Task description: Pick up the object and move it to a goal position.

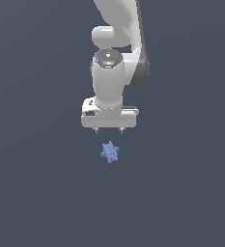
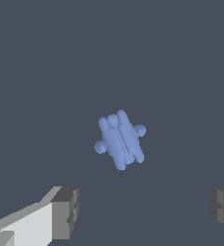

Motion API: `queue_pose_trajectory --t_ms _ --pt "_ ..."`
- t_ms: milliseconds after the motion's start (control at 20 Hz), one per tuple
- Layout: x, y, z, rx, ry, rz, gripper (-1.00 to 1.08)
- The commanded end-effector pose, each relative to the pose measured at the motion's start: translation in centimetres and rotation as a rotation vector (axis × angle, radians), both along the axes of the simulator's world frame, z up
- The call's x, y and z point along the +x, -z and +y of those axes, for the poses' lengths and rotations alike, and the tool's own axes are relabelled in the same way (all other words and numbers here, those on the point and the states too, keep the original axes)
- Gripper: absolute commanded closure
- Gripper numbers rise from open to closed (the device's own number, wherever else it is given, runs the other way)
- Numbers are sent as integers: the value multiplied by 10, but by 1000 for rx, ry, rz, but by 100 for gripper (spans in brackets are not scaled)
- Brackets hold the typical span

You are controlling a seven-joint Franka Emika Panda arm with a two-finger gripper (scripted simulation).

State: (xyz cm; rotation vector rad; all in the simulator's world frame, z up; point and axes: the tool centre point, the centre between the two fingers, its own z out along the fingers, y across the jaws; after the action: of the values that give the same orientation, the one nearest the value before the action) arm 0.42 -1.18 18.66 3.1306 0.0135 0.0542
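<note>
Here, gripper [image 1: 109, 130] spread wide, empty, blue spiky object [image 1: 110, 152] lying apart, just beyond the fingertips [image 2: 65, 214].

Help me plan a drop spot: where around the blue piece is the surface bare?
Bare surface lies on all sides of the blue piece: wide to the exterior view's left and right, and in front toward the bottom edge. The only crowded spot is just behind it, under the gripper, whose jaws stand open, apart from it.
</note>
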Motion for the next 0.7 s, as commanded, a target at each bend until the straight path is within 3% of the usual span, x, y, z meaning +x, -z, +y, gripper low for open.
queue_pose_trajectory --t_ms 0,400,650 --pt "0 0 0 0 0 0 -92" --pt "15 -17 18 -6 -20 -50 -92" --pt "14 -16 17 -6 -25 -48 -92"
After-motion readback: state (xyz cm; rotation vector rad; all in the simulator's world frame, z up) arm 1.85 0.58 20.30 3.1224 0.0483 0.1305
